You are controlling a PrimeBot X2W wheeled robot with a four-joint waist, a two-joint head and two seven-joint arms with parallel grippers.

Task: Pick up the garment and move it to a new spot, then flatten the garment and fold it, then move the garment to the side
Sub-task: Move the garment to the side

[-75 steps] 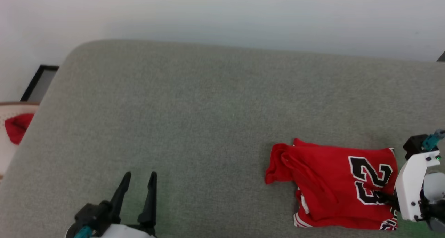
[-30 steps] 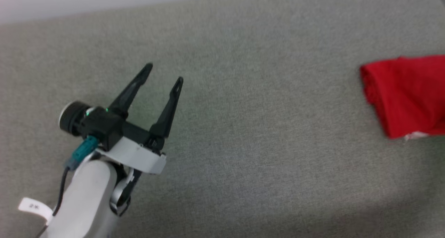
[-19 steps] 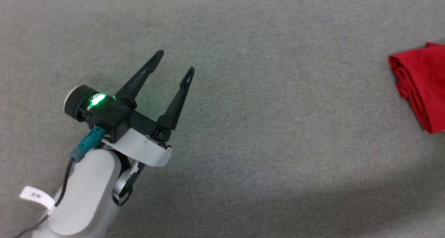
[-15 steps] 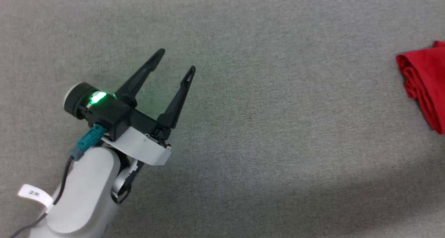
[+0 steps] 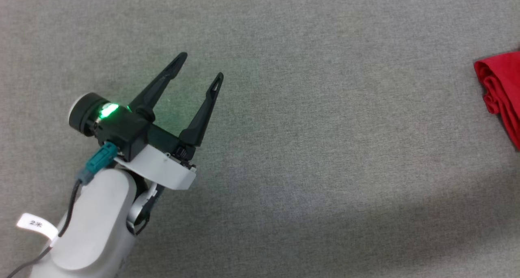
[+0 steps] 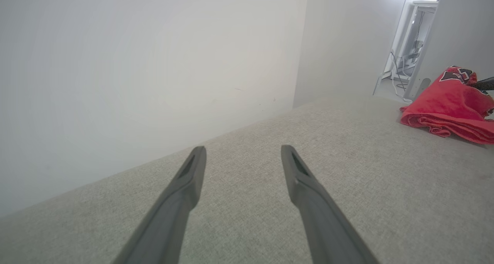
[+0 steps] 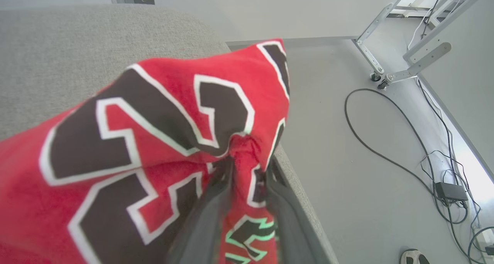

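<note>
The garment (image 5: 501, 91), a folded red jersey, shows just its left edge at the right border of the head view, lying on the grey cushion (image 5: 308, 156). The left wrist view has the garment (image 6: 447, 105) far off to the right. My left gripper (image 5: 201, 66) hovers over bare cushion at the left, open and holding nothing, and its fingers stand wide apart in its own view (image 6: 243, 150). In the right wrist view the garment (image 7: 162, 121) shows black, white-outlined numbers, and my right gripper (image 7: 249, 167) pinches a raised fold of it near the cushion's edge.
The cushion's right edge (image 7: 305, 202) drops to a grey floor with black cables (image 7: 386, 140), a metal frame leg on castors (image 7: 405, 69) and a shoe (image 7: 411, 256). A white wall (image 6: 154, 63) runs along the cushion's far side.
The head camera has swung left and down, so the garment has slid to the right border of its view. My left gripper stays open over the cushion.
</note>
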